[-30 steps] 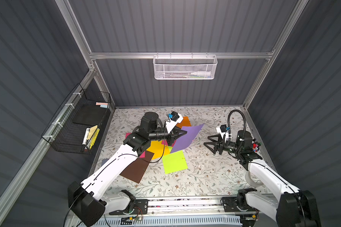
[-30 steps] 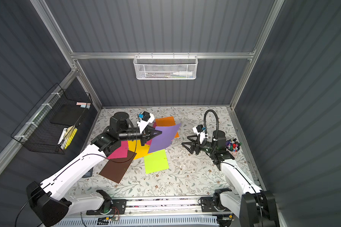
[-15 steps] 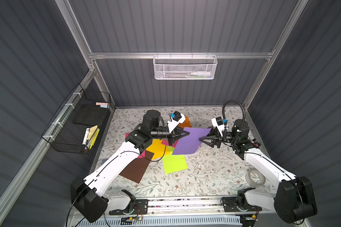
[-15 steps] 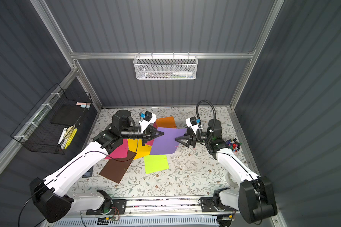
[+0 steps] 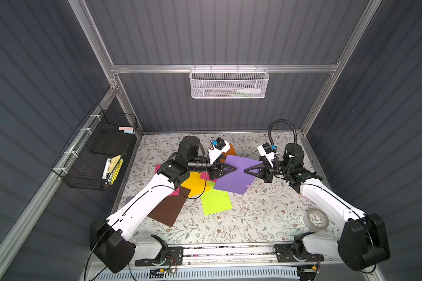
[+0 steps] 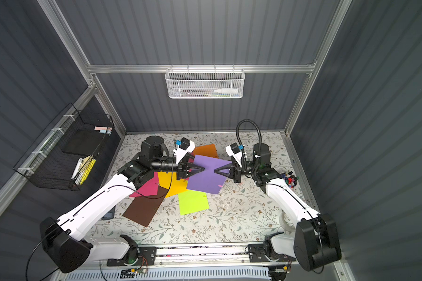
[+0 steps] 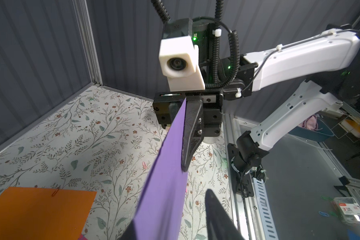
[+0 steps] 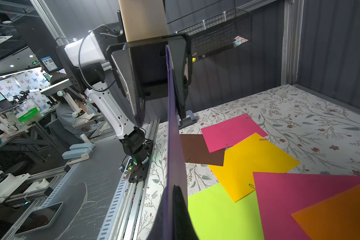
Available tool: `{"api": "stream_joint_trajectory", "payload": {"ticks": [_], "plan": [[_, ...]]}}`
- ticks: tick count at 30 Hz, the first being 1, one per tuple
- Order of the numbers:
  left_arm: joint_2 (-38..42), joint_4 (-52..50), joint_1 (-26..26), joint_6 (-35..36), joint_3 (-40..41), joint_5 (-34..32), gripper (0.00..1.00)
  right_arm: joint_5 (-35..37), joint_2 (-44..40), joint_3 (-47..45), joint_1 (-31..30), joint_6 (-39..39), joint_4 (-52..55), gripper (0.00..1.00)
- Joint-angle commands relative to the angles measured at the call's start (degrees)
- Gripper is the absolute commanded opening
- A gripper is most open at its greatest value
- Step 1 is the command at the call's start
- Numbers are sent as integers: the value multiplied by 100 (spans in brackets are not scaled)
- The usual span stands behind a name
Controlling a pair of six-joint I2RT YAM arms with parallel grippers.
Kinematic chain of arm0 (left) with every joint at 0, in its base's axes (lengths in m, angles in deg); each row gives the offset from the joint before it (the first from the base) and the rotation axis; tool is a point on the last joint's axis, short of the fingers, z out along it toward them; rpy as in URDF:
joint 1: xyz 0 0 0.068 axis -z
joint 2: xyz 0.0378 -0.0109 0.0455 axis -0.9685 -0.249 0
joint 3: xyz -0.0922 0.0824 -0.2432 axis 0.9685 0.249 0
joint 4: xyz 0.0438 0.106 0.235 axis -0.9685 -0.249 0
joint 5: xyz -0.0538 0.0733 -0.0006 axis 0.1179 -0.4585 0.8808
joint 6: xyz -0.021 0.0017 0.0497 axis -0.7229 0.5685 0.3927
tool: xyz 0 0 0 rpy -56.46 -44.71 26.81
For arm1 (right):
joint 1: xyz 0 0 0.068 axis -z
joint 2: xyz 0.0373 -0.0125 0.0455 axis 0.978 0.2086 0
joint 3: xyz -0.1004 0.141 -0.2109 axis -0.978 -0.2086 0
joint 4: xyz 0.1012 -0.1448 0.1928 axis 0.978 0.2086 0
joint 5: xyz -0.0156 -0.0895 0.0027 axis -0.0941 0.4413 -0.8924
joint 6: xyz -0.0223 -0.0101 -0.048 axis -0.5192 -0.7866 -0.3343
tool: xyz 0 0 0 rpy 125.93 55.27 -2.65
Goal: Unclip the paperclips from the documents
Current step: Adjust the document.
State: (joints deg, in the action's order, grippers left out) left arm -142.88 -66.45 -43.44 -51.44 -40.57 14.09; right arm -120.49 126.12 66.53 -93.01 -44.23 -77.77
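Purple rectangular paper sheet (image 5: 234, 181) is held raised over the floral worktop (image 5: 253, 214) centre, clamped from the right by the right tool (image 5: 246, 170). Left tool (image 5: 234, 168) fingers are seen apart around its left side. Small pink wire paperclip (image 5: 248, 186) is seen at its near right corner.

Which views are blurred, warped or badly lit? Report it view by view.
In both top views: even light, sharp, with the frame posts splayed by the wide lens. Left wrist view: the purple sheet softens near the lens; the right claw is crisp. Right wrist view: that sheet's near end is dark and blurred; the yellow sheet is bright and sharp.
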Motion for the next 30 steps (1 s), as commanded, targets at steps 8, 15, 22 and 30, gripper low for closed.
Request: {"api": "stream_joint_trajectory", "payload": {"ticks": [8, 15, 22, 30], "plan": [[-155, 430, -33, -102, 380, 434, 25, -127, -148, 485, -15, -130, 386, 0], [38, 720, -109, -358, 443, 321, 0, 208, -106, 525, 15, -296, 819, 39], [345, 770, -481, -492, 347, 519, 0, 339, -228, -1, 134, 74, 246, 60], [172, 764, -588, -432, 206, 1051, 0, 537, 15, -493, 116, 794, -1091, 63]]}}
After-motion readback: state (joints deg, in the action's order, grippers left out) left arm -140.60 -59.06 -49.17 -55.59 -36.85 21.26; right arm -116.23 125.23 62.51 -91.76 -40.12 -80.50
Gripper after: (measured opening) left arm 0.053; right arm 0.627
